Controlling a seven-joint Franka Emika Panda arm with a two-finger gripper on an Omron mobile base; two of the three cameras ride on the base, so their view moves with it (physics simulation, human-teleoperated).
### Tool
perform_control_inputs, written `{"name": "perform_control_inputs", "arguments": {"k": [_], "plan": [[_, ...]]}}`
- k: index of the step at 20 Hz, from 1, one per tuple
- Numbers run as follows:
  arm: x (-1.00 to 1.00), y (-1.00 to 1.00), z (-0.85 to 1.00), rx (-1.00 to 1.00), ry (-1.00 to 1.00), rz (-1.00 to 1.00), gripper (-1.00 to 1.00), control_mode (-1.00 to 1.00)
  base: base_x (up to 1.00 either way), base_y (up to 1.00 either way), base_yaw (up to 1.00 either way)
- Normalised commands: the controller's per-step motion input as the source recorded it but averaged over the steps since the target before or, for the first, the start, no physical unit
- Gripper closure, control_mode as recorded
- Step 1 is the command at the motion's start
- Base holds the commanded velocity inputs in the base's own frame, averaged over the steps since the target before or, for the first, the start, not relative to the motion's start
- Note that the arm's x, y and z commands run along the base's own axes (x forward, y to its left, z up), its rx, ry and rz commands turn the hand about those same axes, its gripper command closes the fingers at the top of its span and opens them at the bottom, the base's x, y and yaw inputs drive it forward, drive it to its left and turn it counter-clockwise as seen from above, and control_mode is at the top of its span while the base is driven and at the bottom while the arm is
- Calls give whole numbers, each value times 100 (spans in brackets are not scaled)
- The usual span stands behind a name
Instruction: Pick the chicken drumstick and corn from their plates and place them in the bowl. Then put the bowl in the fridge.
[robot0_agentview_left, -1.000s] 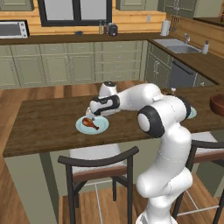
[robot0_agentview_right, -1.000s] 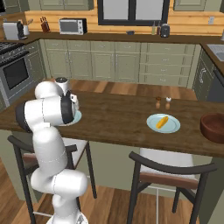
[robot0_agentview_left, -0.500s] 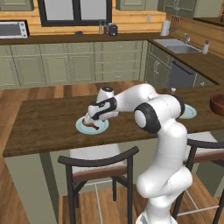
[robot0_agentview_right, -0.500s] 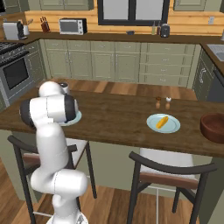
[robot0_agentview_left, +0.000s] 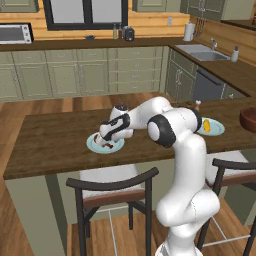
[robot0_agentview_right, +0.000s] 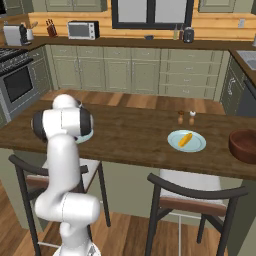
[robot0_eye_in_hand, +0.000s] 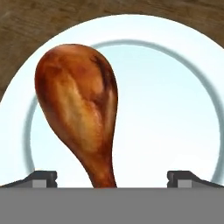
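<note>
The reddish-brown chicken drumstick (robot0_eye_in_hand: 78, 105) lies on a pale-blue plate (robot0_eye_in_hand: 175, 122), meaty end away from the hand. My gripper (robot0_eye_in_hand: 111, 178) is open, and its fingertips (robot0_eye_in_hand: 41, 177) stand wide on either side of the thin bone end without touching it. In the left base view the gripper (robot0_agentview_left: 105, 140) hangs low over that plate (robot0_agentview_left: 95, 146) near the counter's front edge. The yellow corn (robot0_agentview_right: 185, 139) rests on the second plate (robot0_agentview_right: 197, 145) further right. The dark wooden bowl (robot0_agentview_right: 243, 145) stands at the counter's right end. The fridge is out of view.
Two small shakers (robot0_agentview_right: 186, 118) stand just behind the corn plate. Two bar stools (robot0_agentview_left: 112, 192) sit under the counter's front edge. Green cabinets, a sink (robot0_agentview_left: 200, 50) and a microwave (robot0_agentview_right: 82, 30) line the far walls.
The gripper has come down and a little to the left over the drumstick's plate, and it has stayed open. The drumstick, corn and bowl have not moved.
</note>
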Motion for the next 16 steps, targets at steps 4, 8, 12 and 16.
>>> {"name": "perform_control_inputs", "arguments": {"k": [4, 8, 12, 16], "plan": [[21, 23, -36, 0, 0, 0, 100, -100, 0, 0, 0], [14, 19, -29, 0, 0, 0, 100, -100, 0, 0, 0], [1, 10, -21, 0, -2, 0, 100, -100, 0, 0, 0], [-83, -18, 1, 0, -1, 0, 100, -100, 0, 0, 0]]}}
